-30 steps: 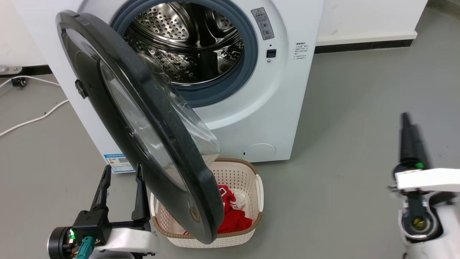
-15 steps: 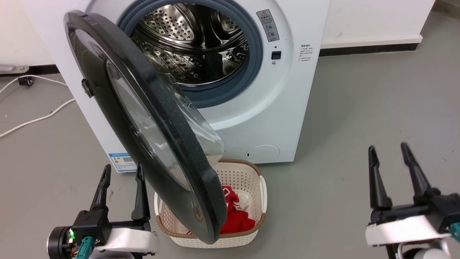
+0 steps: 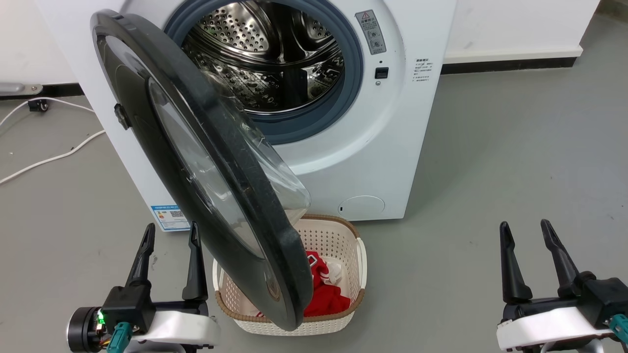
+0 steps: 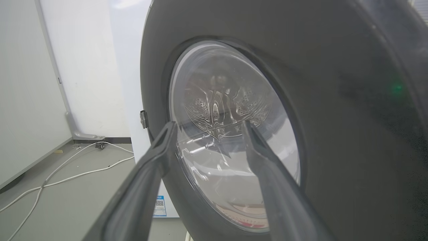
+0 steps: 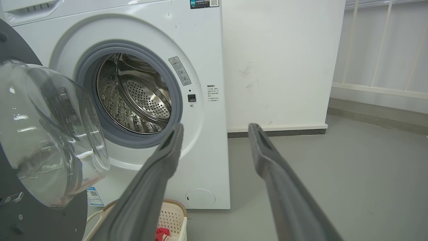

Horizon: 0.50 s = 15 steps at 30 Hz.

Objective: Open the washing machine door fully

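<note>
The white washing machine (image 3: 373,147) stands ahead with its steel drum (image 3: 267,59) exposed. Its round black washing machine door (image 3: 162,127), with a bulging clear glass bowl (image 3: 265,171), hangs open at roughly a right angle, hinged on the left. My left gripper (image 3: 171,230) is open, low on the floor side just left of the door's outer face (image 4: 334,100), touching nothing. My right gripper (image 3: 524,226) is open at the lower right, far from the door. In the right wrist view the right gripper (image 5: 215,129) points at the washing machine's front (image 5: 200,67), and the door's bowl (image 5: 50,134) shows at left.
A cream laundry basket (image 3: 343,235) with red clothing (image 3: 324,294) sits on the floor under the door's lower edge. White cables (image 3: 49,157) run over the grey floor at left. Open floor (image 3: 515,147) lies to the right, bounded by a white wall.
My right arm swung down and turned, from one raised dark finger seen edge-on to both fingers showing open at the lower right. The head camera shifted slightly. The door has not moved.
</note>
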### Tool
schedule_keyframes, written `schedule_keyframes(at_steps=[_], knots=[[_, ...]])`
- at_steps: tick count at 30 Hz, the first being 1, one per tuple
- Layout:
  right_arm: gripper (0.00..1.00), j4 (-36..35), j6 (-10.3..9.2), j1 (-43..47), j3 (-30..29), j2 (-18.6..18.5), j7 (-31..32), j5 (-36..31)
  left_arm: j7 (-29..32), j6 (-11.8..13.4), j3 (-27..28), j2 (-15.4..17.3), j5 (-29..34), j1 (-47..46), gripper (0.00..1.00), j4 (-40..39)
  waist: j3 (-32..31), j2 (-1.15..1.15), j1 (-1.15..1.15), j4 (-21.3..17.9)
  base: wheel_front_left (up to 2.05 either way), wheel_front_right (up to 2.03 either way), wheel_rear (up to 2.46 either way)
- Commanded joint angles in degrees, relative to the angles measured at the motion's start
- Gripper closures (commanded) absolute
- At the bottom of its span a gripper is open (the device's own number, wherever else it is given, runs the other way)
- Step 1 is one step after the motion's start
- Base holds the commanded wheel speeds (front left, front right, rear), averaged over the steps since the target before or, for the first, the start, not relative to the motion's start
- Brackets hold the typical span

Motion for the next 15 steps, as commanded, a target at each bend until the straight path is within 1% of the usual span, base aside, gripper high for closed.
schedule_keyframes(at_steps=[1, 7, 8, 9, 10, 11, 15], knots=[[0.00, 0.16, -0.04, -0.71, 0.05, 0.11, -0.10, 0.03, -0.16, -0.13, -0.17, -0.01, -0.04, -0.56, 0.00, 0.12, 0.05, 0.00, 0.00, 0.01, 0.00, 0.00, 0.00], [0.00, 0.01, -0.04, -1.16, 0.26, 0.12, -0.10, -0.21, -0.16, -0.16, -0.38, -0.01, -0.01, -0.69, 0.00, 0.47, 0.10, 0.00, 0.00, 0.02, 0.00, 0.00, 0.00], [0.00, 0.00, -0.04, -1.13, 0.28, 0.12, -0.10, -0.20, -0.16, -0.27, -0.42, -0.01, -0.27, -0.80, 0.46, 0.31, 0.10, 0.00, 0.00, 0.03, 0.00, 0.00, 0.00], [0.00, -0.01, -0.04, -1.12, 0.29, 0.12, -0.10, -0.08, -0.16, -0.41, -0.46, -0.01, -0.43, -0.82, 0.71, 0.27, 0.10, 0.00, 0.00, 0.03, 0.00, 0.00, 0.00], [0.00, -0.01, -0.04, -1.12, 0.29, 0.12, -0.10, -0.08, -0.16, -0.41, -0.46, -0.01, -0.43, -0.82, 0.71, 0.27, 0.10, 0.00, 0.00, 0.03, 0.00, 0.00, 0.00], [0.00, 0.00, -0.04, -1.11, 0.27, 0.12, -0.10, -0.06, -0.16, -0.65, -0.56, -0.01, -0.69, -0.75, 1.00, 0.23, 0.08, 0.00, 0.00, 0.03, 0.00, 0.00, 0.00], [0.00, -0.07, -0.04, -1.04, 0.27, 0.12, -0.10, 0.39, -0.16, -0.77, -0.58, 0.00, -0.94, -0.65, 1.00, -0.51, 0.10, 0.00, 0.00, 0.03, 0.00, 0.00, 0.00]])
